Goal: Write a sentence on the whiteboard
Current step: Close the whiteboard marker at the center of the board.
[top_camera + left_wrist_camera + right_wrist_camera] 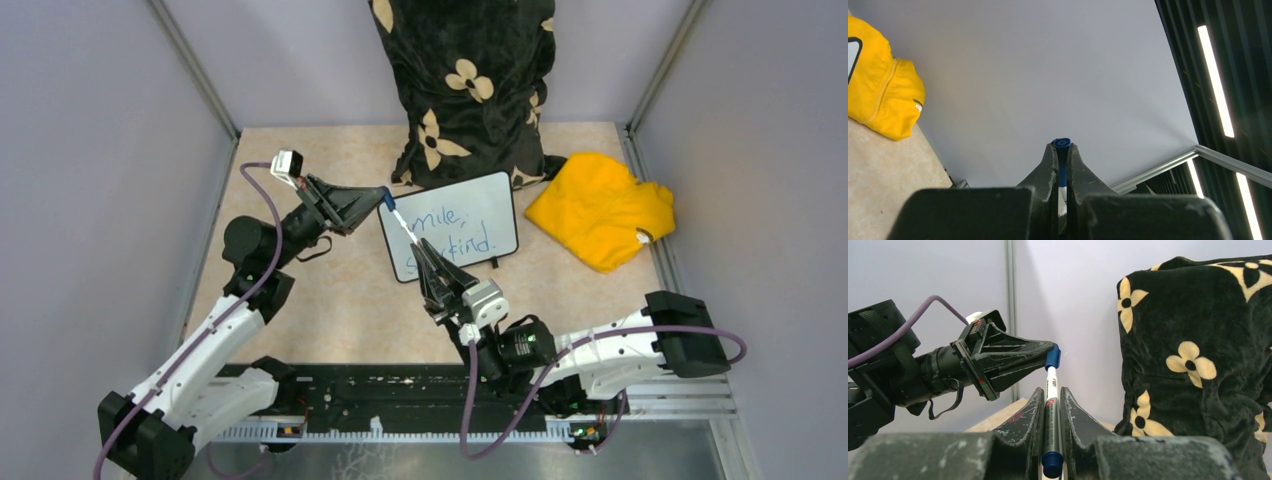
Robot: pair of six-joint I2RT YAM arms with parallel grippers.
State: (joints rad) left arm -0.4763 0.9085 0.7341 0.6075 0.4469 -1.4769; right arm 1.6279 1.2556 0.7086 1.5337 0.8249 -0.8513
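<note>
1. The left arm (215, 340) rises from the near left corner, bends at the elbow and reaches right, high over the table (340, 300). Its gripper points at the whiteboard's left edge.
2. The left gripper (383, 200) is clenched on the blue cap (386, 204) of a marker (403, 228). The left wrist view shows both fingers (1048, 165) pressed against the cap (1062, 145), with its round end poking out past them.
3. The right arm (610, 350) lies folded along the near edge, and its forearm turns up and left toward the board.
4. The right gripper (420, 252) grips the marker's white barrel. In its own camera the barrel (1050, 410) sits in the slot between the two fingers (1029, 412), with the blue butt nearest the lens. The capped end reaches up into the left gripper (1052, 352).
5. The two grippers face each other, one at each end of the marker. The cap still meets the barrel.
6. The whiteboard (495, 200) sits mid-table just in front of the pillow (465, 90), and the cloth (600, 205) lies to its right. I cannot tell whether the board touches the pillow.
7. The sentence (462, 240) is in blue and runs in two lines. I can read "mile," above and "kind." below. The marker and right gripper hide the start of each line.
8. Count: two arms, two grippers, one marker with one cap, one whiteboard, two written lines, one black flowered pillow, one yellow cloth.
</note>
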